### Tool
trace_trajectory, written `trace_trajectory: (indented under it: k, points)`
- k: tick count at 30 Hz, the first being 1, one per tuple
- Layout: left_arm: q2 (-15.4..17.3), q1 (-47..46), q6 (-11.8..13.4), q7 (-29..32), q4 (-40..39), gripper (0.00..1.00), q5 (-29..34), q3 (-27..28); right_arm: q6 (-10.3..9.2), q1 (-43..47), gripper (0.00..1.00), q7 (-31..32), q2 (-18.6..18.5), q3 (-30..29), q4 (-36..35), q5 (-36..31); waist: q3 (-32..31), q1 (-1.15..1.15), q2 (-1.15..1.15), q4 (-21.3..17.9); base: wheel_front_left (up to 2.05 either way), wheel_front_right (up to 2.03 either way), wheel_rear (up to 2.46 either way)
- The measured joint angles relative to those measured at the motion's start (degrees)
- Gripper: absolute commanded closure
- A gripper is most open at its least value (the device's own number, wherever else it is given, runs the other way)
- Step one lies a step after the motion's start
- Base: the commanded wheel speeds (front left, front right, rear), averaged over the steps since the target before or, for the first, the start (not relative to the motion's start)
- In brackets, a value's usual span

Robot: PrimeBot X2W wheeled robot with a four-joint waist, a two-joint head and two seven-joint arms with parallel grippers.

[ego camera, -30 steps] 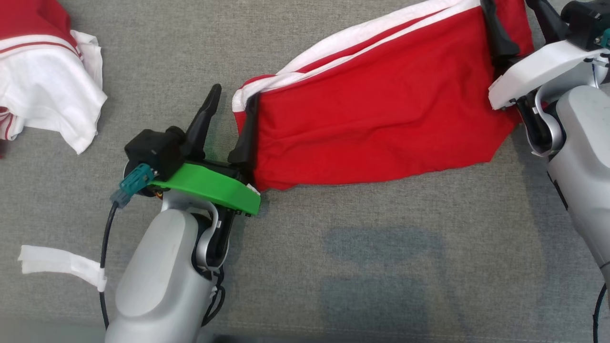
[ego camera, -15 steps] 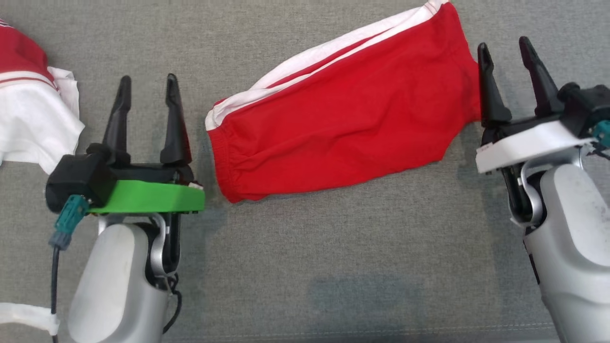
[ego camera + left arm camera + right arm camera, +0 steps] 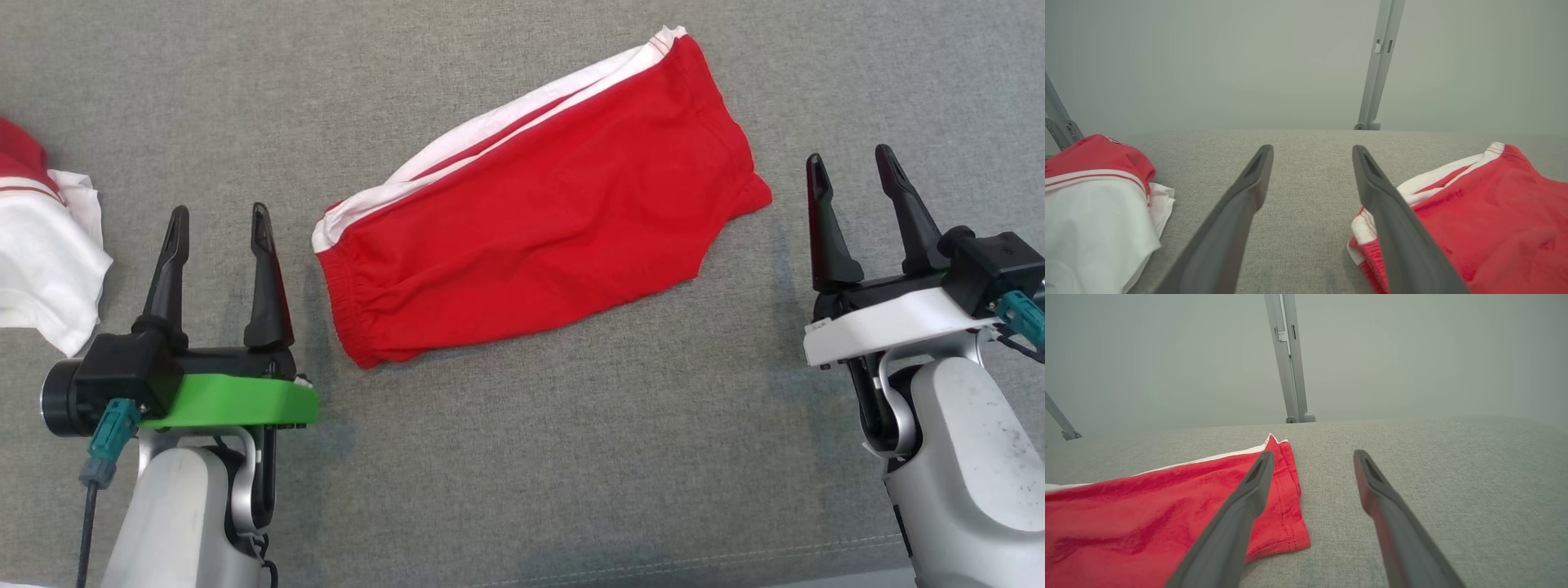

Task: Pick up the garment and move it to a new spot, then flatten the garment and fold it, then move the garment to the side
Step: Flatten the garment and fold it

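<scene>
The garment is a pair of red shorts with white side stripes, lying folded and slanting on the grey fabric surface. Its waistband end lies just right of my left gripper, which stands open and empty. Its leg hem lies just left of my right gripper, also open and empty. Neither gripper touches the cloth.
A second red-and-white garment is bunched at the left edge, also seen as a heap in the left wrist view. Grey metal posts rise behind the surface's far edge. A seam runs along the near edge.
Both grippers have let go of the shorts and drawn back toward me, off its two ends. The head camera has shifted, so the whole scene sits lower and further left.
</scene>
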Motion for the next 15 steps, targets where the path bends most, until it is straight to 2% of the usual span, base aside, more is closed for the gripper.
trace_trajectory:
  k: [9,15]
  points:
    - [-0.73,0.02,-0.64,0.00,0.79,0.00,0.00,-0.20,0.00,-0.27,0.00,0.00,-0.20,-0.73,1.16,0.37,-0.40,0.00,0.00,0.70,0.00,0.00,0.00]
    - [-1.62,-1.39,-1.00,-0.01,0.79,0.00,0.16,-0.53,0.00,-7.18,0.00,0.07,-2.79,0.90,8.91,2.11,0.74,0.00,0.00,2.42,0.00,0.00,0.00]
